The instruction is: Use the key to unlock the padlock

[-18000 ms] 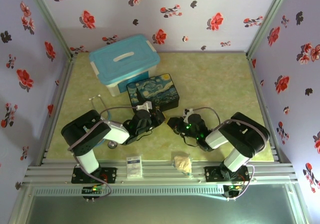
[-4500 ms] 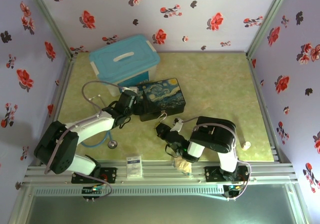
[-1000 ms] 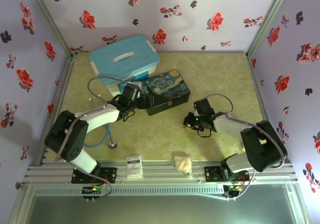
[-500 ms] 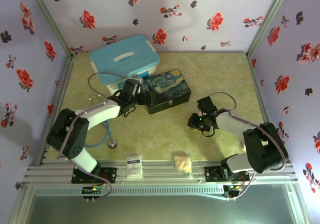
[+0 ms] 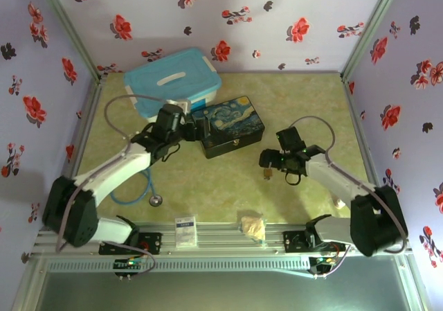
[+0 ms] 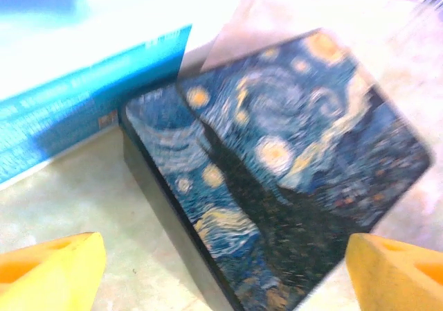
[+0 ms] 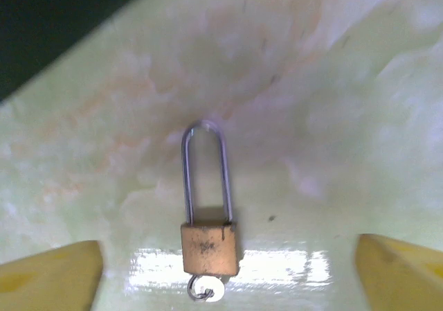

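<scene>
The padlock (image 7: 210, 246), brass with a long thin silver shackle, lies flat on the green table. Both shackle legs reach down to its body. The key (image 7: 210, 292) sticks out of the padlock's underside with a small ring on it. My right gripper (image 7: 228, 273) is open, with its yellow fingers (image 7: 50, 276) wide to either side and touching nothing. From above, the padlock (image 5: 267, 175) lies just in front of the right gripper (image 5: 268, 164). My left gripper (image 6: 221, 276) hangs open above the starry-night box (image 6: 277, 165), holding nothing, and in the top view it (image 5: 194, 127) is at the box's (image 5: 235, 125) left end.
A blue lidded container (image 5: 173, 86) stands behind the box. A stethoscope (image 5: 156, 200) lies at the front left under the left arm. A white card (image 5: 185, 231) and a crumpled beige lump (image 5: 252, 226) sit at the front edge.
The right gripper has opened and let the padlock drop onto the table, with the key still in it. The left gripper has lifted and moved to the box's left end.
</scene>
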Controlling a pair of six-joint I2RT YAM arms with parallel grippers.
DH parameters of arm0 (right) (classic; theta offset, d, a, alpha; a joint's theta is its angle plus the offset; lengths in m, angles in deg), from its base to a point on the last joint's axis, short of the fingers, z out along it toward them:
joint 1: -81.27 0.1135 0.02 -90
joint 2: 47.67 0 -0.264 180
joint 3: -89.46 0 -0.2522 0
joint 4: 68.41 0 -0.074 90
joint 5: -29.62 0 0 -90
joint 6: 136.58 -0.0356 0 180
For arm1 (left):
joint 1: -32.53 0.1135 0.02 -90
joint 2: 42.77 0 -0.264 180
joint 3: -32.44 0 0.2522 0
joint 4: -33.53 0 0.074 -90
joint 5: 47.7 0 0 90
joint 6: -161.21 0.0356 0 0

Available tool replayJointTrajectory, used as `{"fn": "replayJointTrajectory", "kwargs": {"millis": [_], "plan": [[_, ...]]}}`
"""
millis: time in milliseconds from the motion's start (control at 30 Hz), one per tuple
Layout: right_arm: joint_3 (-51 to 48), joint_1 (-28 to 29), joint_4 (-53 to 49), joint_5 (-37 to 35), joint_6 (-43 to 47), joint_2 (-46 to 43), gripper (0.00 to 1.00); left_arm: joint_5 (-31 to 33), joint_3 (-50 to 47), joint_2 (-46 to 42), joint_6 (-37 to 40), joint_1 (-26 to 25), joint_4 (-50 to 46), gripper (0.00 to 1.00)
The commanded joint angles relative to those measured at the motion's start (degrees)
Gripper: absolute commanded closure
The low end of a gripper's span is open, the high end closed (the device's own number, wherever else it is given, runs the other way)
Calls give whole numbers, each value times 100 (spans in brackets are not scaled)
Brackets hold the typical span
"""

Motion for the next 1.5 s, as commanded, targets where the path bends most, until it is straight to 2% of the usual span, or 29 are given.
{"fn": "replayJointTrajectory", "kwargs": {"millis": [0,167,333,400,467,533,600,667,800,833,900,967,1033,1100,1167,1200,1267,1333,1367,1433,1467], "plan": [[285,-46,-90,-1239,499,-562,1,428,-416,-1096,355,43,-235,0],[104,-372,638,-2475,979,-961,1,1855,-1500,-2640,1096,318,-460,0],[-384,-876,1780,-2772,1473,-970,1,2695,-2438,-3702,1797,848,-310,0],[-721,-1059,2411,-3200,1725,-939,1,3295,-2884,-3821,2186,940,344,0],[-1122,-1219,3143,-3378,2041,-934,1,3357,-3342,-3689,2787,1104,1434,0],[-1652,-1444,4153,-3121,2444,-904,0,3160,-3583,-3267,3030,1474,2020,0],[-2282,-1629,5340,-2763,2697,-805,1,2799,-3617,-2753,2804,1986,2286,0],[-2678,-1732,6300,-2701,2657,-622,0,2377,-3902,-2336,2639,2382,3110,0],[-2483,-1901,6491,-2372,2607,-207,0,1567,-4181,-1293,1977,3183,4513,0],[-2419,-1928,6555,-2272,2634,-69,0,1384,-4313,-1023,1895,3319,5105,1],[-2359,-1953,6806,-2137,2666,167,1,1166,-4323,-681,1854,3416,5564,0],[-2369,-2030,7202,-2094,2578,385,0,1072,-4128,-411,1827,3523,5562,0],[-2205,-2228,7060,-1733,2324,523,1,849,-4004,-61,1799,3671,5753,1],[-2135,-2405,7208,-1489,2041,732,1,514,-3967,668,1764,3861,6526,1],[-2260,-2533,7789,-1275,1915,1079,1,280,-3882,665,1962,3742,6276,2],[-2296,-2544,8069,-1249,1924,1263,0,265,-3918,802,1963,3740,6474,1],[-2225,-2544,8001,-851,2073,1391,1,221,-3955,1261,1990,3744,7051,1],[-2099,-2536,8269,-774,2112,1851,1,20,-3647,1077,2048,3745,6203,1],[-2062,-2510,8432,-641,2202,1975,0,-39,-3471,1177,2121,3724,6109,0],[-1836,-2475,7503,-574,2260,1711,0,38,-3243,1163,2288,3572,5653,0],[-1896,-2440,7750,-631,2312,1794,1,125,-3257,1220,2329,3518,5772,0]]}}
